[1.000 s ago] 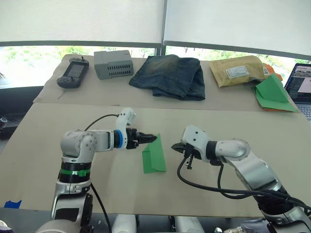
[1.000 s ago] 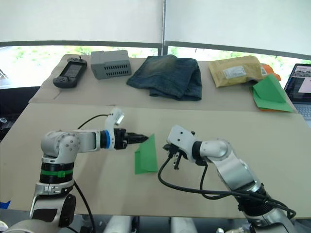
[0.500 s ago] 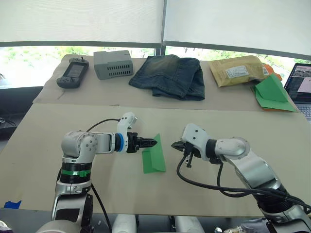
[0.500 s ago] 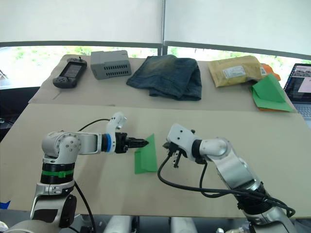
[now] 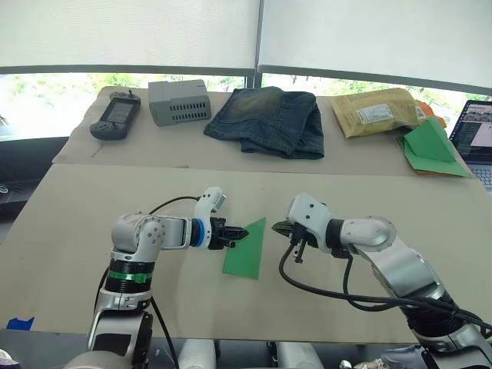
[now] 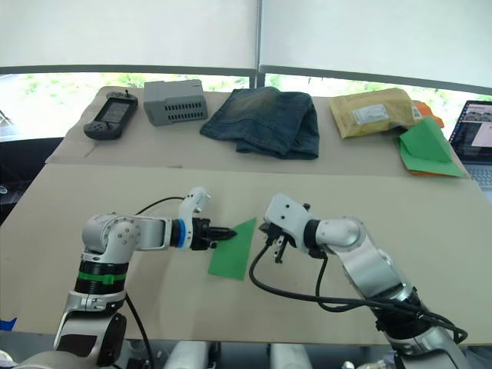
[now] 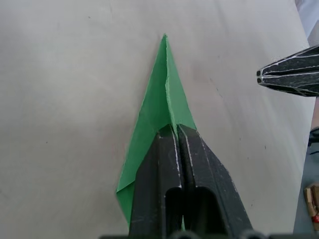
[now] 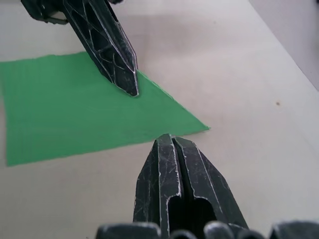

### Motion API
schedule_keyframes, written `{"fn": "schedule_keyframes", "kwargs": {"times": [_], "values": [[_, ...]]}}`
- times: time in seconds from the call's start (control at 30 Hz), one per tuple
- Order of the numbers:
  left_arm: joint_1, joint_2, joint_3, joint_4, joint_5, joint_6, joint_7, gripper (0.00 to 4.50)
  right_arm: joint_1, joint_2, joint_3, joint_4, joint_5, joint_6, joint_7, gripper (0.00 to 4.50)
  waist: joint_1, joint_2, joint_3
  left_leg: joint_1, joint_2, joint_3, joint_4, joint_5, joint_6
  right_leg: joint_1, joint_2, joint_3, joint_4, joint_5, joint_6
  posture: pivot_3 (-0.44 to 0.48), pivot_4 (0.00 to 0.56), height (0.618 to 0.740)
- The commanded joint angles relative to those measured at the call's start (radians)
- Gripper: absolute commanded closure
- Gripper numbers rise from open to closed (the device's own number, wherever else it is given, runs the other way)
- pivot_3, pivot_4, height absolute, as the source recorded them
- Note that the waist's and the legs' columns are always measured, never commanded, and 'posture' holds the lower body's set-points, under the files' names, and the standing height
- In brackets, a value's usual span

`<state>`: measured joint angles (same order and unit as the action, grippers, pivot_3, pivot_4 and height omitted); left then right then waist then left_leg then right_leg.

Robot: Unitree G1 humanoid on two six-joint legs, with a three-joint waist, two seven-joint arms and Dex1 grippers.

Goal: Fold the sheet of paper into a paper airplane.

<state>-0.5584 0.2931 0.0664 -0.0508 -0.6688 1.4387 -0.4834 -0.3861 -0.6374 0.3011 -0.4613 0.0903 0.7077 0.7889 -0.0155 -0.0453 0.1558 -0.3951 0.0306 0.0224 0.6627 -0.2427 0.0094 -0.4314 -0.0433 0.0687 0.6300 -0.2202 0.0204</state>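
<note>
Counter (image 5: 69,223): I see a plain beige matte top, smooth.
Sheet of paper (image 5: 247,250): since one second ago it has turned; the pointed corner now leans toward the right arm. It lies near the middle of the counter, between both arms. It is thin bright green, a creased wedge with one long fold.
Left pincer (image 5: 242,231): I have moved it over the paper's left edge; the black fingers are clenched, tips on the paper.
Right pincer (image 5: 277,227): clenched, holding nothing, just beside the paper's point.
</note>
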Motion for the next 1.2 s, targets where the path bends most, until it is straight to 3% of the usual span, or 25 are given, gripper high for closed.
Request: {"fn": "schedule_keyframes", "kwargs": {"times": [0.03,0.4,0.6,0.77,0.97,1.2], "values": [[-0.028,-0.072,0.12,0.021,-0.003,0.004,0.082,4.48,-0.033,-0.011,-0.05,-0.009,-0.014,-0.021,-0.029,4.5,0.0,0.0,0.0,0.0,0.0,0.0,0.0,0.0,0.0,0.0,0.0,0.0,0.0,0.0,0.0,0.0,0.15,0.74],[-0.09,-0.417,0.549,-0.022,0.022,0.068,0.481,4.48,-0.081,-0.018,-0.079,0.04,-0.041,-0.032,-0.065,4.5,0.001,0.0,0.0,-0.001,-0.001,-0.001,0.003,0.0,0.0,0.001,-0.001,0.0,-0.001,0.002,0.002,0.0,0.15,0.74],[-0.165,-0.67,0.835,-0.082,-0.031,0.097,0.729,4.48,-0.086,-0.011,-0.072,0.051,-0.042,-0.041,-0.067,4.5,-0.014,-0.001,0.0,-0.001,0.0,-0.002,0.003,0.0,0.0,0.001,0.0,0.001,0.0,0.003,0.002,0.0,0.15,0.74],[-0.17,-0.737,0.865,-0.086,-0.139,0.12,0.817,4.48,-0.086,-0.014,-0.07,0.055,-0.042,-0.047,-0.065,4.5,-0.009,-0.001,0.0,0.006,-0.001,-0.001,0.003,0.0,-0.001,0.008,-0.001,0.001,-0.001,0.004,0.003,0.0,0.15,0.74],[-0.147,-0.715,0.812,-0.071,-0.25,0.123,0.86,4.48,-0.087,-0.007,-0.065,0.052,-0.042,-0.043,-0.069,4.5,-0.004,-0.001,0.0,0.005,-0.001,-0.001,0.003,0.001,-0.003,0.008,0.0,0.001,-0.002,0.004,0.004,0.0,0.15,0.74],[-0.136,-0.602,0.81,-0.048,-0.395,0.122,0.911,2.32,-0.092,-0.001,-0.064,0.049,-0.036,-0.038,-0.065,4.5,-0.002,-0.001,0.001,0.005,-0.001,-0.001,0.003,0.001,-0.003,0.008,-0.001,0.001,-0.002,0.005,0.004,0.0,0.15,0.74]]}}
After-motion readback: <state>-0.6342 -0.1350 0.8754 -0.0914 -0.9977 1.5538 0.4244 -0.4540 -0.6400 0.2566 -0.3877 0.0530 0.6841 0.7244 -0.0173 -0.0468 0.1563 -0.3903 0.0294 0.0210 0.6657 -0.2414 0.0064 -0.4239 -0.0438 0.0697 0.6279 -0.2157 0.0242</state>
